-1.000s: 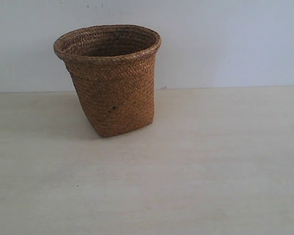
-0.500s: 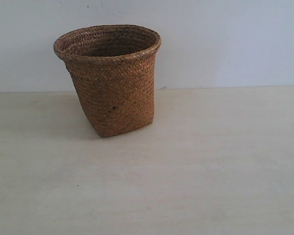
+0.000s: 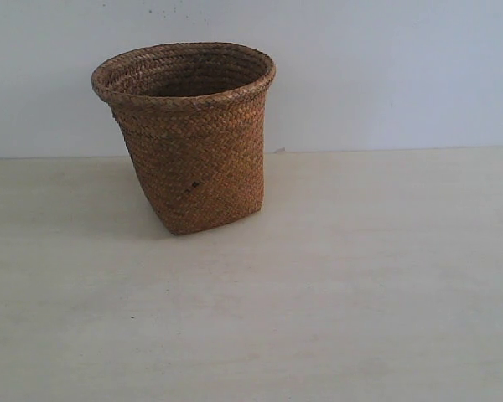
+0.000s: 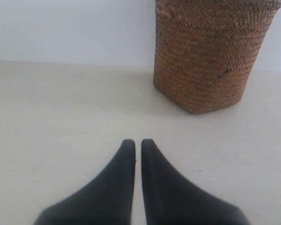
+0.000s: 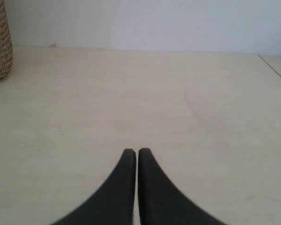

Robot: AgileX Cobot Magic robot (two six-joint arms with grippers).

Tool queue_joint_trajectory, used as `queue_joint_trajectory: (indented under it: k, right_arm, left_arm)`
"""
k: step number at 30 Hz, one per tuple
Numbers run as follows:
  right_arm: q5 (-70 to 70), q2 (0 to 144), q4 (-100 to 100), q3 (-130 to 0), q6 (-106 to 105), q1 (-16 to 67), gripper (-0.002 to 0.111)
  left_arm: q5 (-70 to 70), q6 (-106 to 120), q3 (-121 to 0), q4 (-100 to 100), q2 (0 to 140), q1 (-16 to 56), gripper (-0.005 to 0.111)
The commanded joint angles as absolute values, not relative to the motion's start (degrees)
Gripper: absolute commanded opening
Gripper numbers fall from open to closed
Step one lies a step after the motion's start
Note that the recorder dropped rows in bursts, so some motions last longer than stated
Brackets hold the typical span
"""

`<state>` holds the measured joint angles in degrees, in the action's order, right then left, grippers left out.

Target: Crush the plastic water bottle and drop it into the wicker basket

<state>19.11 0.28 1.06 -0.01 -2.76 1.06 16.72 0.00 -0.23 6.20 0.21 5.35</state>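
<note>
**Bottle nowhere to be seen, basket stands ready**

The bottle does not show in any view. It is not on the worktop (image 3: 360, 276), and neither pair of fingers has it. It may be down inside the basket (image 3: 189, 138), but the views do not look that deep, so I cannot tell. I also cannot say which way it lies from the fingers, or how its long side points.

The basket stands upright on the left part of the worktop, close to the white wall (image 3: 386, 75) behind it. Its round mouth is open at the top.

The left fingers (image 4: 129, 147) are pressed close together, with only a thin crack between them and nothing in it. The basket is near, just ahead of them. The right fingers (image 5: 130, 157) are pressed together too, and pinch nothing. Their view shows only an edge of the basket, well apart from them. So I judge the left arm to be the nearer one to the basket.

Count: no bottle, one basket, two pairs of fingers.
</note>
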Motion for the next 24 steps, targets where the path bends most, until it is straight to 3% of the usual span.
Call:
queue_joint_trajectory:
  k: [1, 24]
  right_arm:
    - [18.8, 0.0, 1.0, 0.0, -3.2, 1.2, 0.0]
    - [18.8, 0.0, 1.0, 0.0, -3.1, 1.2, 0.0]
  left_arm:
    - [16.7, 0.0, 0.0, 6.6, 0.0, 5.3, 0.004]
    - [16.7, 0.5, 0.0, 6.6, 0.0, 5.3, 0.004]
